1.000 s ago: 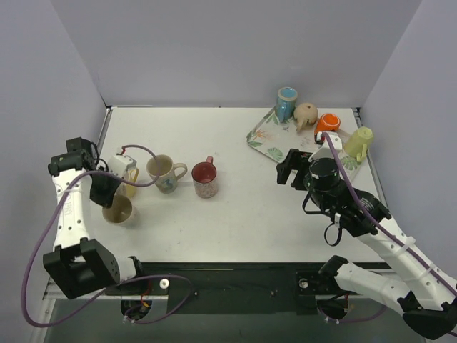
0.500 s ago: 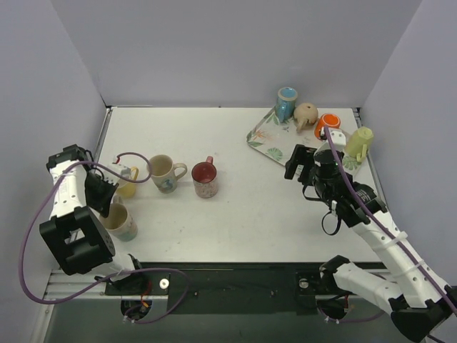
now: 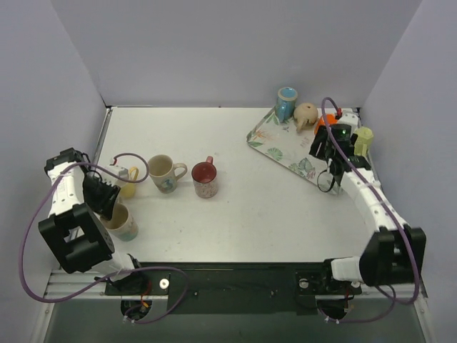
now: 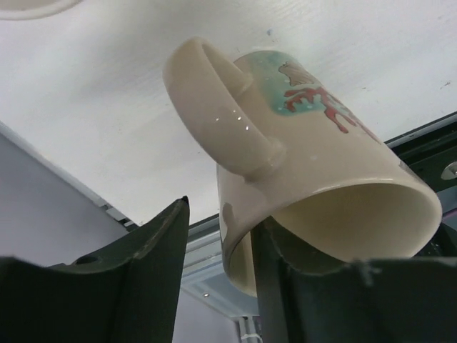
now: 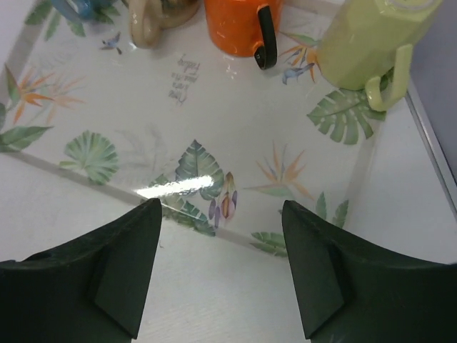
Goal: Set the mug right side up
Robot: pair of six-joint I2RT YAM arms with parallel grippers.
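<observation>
Near the table's (image 3: 257,214) front-left corner the mug (image 3: 123,222) stands mouth up. The left hand (image 4: 221,221) straddles its rim, spread — one finger inside, the other clear of the wall. Far right, the right hand (image 5: 220,214) hovers spread over the tray (image 3: 270,139) — well apart.

Tray (image 3: 275,143) far right on table (image 3: 235,214), mug (image 3: 125,223) front left, mug row (image 3: 163,173) behind it.

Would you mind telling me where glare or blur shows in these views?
Right wrist: a white glare patch on the tray washes out its leaf print. Left wrist: the mug shows small highlights on its handle; the near fingers are dark. Top external: even light, soft shadows.
</observation>
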